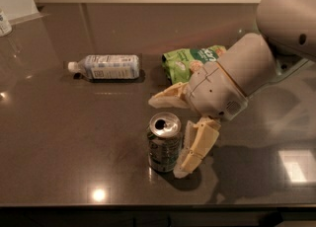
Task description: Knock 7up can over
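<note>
The 7up can [163, 147] stands upright on the dark counter near the front edge, silver top with the pull-tab opening facing up. My gripper [169, 133] is open, with its jaws spread wide. One cream finger [168, 97] points left just behind the can. The other finger [196, 146] hangs down right against the can's right side. The grey wrist [222, 88] and arm reach in from the upper right.
A clear plastic bottle with a white label [106, 66] lies on its side at the back left. A green snack bag [190, 59] lies behind the gripper, partly hidden by the wrist. The counter's front edge [148, 205] runs just in front of the can.
</note>
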Tool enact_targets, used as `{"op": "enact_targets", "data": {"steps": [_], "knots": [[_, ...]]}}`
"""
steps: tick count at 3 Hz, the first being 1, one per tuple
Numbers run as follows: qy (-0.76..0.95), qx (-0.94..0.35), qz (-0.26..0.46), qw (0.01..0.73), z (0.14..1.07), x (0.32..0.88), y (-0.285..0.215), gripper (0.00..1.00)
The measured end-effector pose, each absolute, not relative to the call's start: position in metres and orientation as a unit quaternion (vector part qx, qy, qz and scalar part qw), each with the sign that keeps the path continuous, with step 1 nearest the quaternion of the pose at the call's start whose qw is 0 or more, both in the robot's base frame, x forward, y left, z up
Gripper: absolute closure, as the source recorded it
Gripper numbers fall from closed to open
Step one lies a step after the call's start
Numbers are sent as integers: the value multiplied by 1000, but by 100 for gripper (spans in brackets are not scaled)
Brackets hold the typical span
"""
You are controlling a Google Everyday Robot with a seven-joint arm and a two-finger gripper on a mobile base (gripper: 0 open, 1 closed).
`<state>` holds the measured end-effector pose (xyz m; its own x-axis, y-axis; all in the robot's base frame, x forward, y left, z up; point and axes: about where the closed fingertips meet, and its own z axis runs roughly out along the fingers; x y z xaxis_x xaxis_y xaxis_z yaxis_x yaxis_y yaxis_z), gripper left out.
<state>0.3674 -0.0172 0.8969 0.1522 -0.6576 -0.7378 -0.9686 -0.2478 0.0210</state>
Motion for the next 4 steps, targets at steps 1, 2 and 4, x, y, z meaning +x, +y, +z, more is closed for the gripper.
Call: {"op": "enact_targets", "data": {"steps": [1, 2, 4], "knots": [[558, -722, 330, 243, 897, 367, -14, 41], [556, -722, 330, 245, 897, 368, -12, 64], [606, -724, 230, 236, 926, 398, -15, 100]]}}
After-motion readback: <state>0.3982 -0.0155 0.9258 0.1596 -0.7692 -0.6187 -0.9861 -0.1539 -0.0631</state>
